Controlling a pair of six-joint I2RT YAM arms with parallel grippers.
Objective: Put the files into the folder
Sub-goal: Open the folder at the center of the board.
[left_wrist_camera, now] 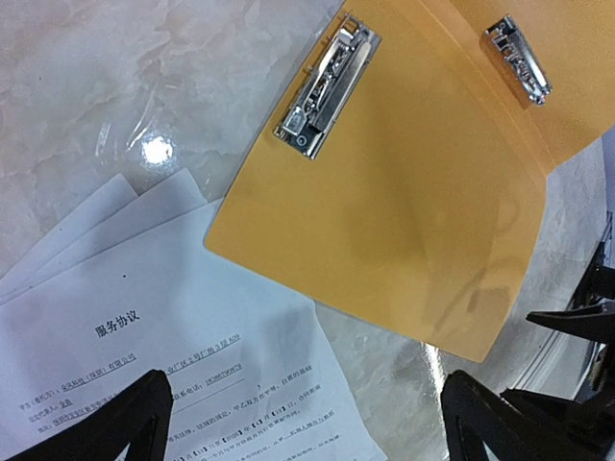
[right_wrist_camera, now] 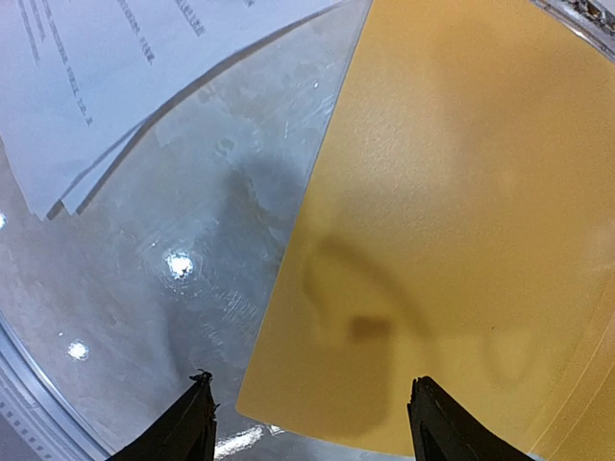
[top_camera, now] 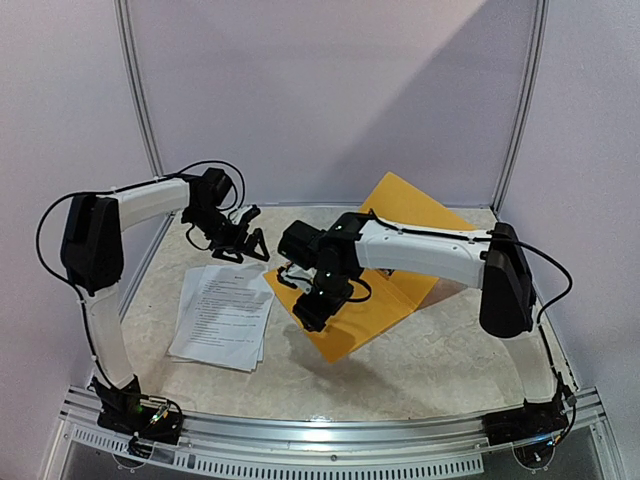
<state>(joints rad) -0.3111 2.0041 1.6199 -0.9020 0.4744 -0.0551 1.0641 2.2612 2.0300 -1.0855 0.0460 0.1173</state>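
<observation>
**A:** Starting at the left: where are the files from your left arm?

**B:** My left fingers (top_camera: 240, 248) hang spread wide with nothing between them, above the far edge of the files (top_camera: 222, 318). The stack lies flat on the bench (top_camera: 420, 360), left of centre, just to the near side of those fingers. Its long axis runs near to far, leaning a little leftward at the near end.

**A:** How do the sheets look?

**B:** White, thin, printed with lines of small black text. They are fanned, not squared: my left wrist view shows at least three offset corners. I'd expect them to flop and slide apart if lifted by one edge.

**A:** And to the right of them?

**B:** The folder (top_camera: 392, 295) lies open just right of the stack. It is orange-yellow, with one leaf flat on the bench and the far leaf apparently raised toward the back wall. A metal clip (left_wrist_camera: 327, 91) sits along one edge of the flat leaf. The folder's corner comes right up to the top sheet, but I cannot tell whether they touch.

**A:** The right arm?

**B:** My right fingers (top_camera: 320, 308) are apart, gripping nothing, over the folder's near-left edge. So my left arm is the nearer one to the files, and I judge the sheets must travel rightward onto the flat leaf.
</observation>
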